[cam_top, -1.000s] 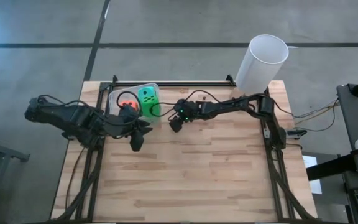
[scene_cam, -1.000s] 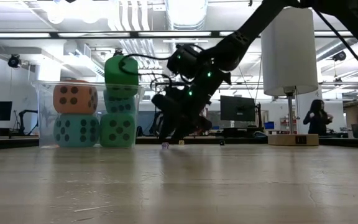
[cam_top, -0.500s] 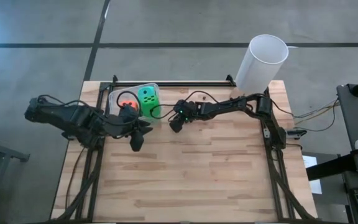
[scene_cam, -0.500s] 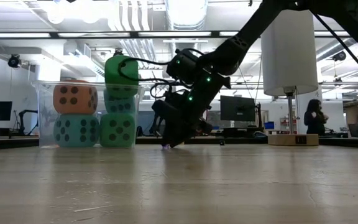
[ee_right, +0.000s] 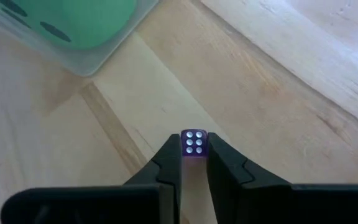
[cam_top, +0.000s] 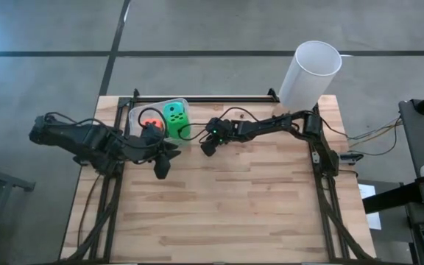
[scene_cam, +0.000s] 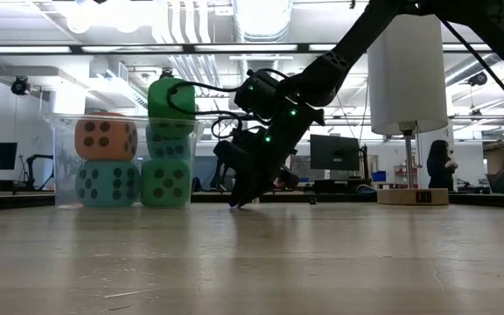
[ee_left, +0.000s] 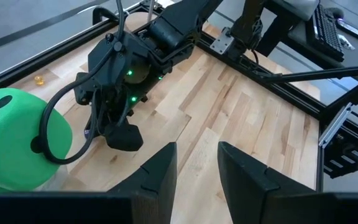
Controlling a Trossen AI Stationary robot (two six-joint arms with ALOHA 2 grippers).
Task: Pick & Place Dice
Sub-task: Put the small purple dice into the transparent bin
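Counting five big dice stacked in the clear tub and one tiny purple die on the table, that die is seen pinched between the right gripper's nearly closed jaws, while the left gripper, narrowly parted, holds nothing.

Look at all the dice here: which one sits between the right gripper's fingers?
The tiny purple die, pinched by the right gripper on the table; the big foam dice sit in the tub.
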